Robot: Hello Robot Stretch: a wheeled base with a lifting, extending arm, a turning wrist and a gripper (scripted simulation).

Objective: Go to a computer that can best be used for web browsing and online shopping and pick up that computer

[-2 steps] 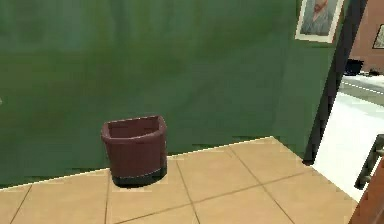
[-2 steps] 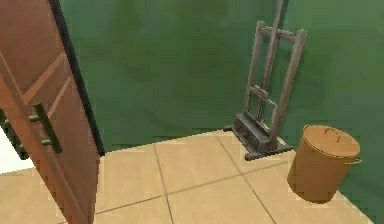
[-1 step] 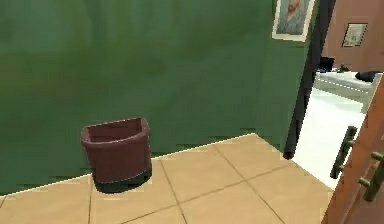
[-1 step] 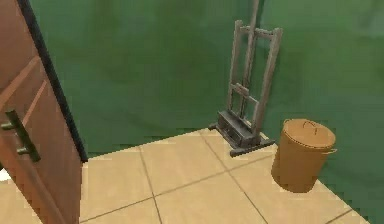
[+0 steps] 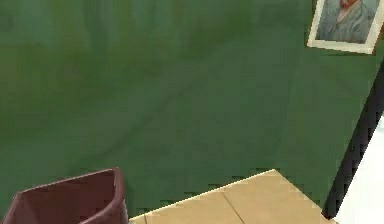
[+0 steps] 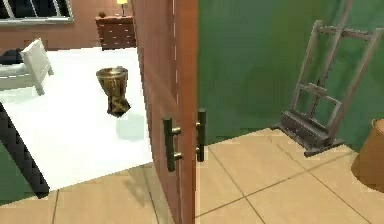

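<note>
Green walls [image 5: 150, 90] enclose a corner floored in tan tiles [image 5: 240, 200]. In the forward view, a framed portrait [image 5: 348, 24] hangs at the upper right, and a dark reddish-brown bin [image 5: 75, 200] stands at the lower left, against the wall. A dark upright edge [image 5: 358, 140] borders the view's right.

In the arm side view, a brown door [image 6: 155, 70] stands ajar, seen nearly edge-on, with dark handles [image 6: 173, 143] on both faces. Right of it, a wooden easel [image 6: 320, 90] leans at the green wall, and a brown rounded object [image 6: 374, 155] sits at the right edge. Left of the door lies a white-floored room [image 6: 70, 130] with a patterned vase [image 6: 115, 90], a white bed [image 6: 35, 65] and a wooden dresser [image 6: 115, 30].

End effector state: cannot be told. Position of the computer: cannot be told.
</note>
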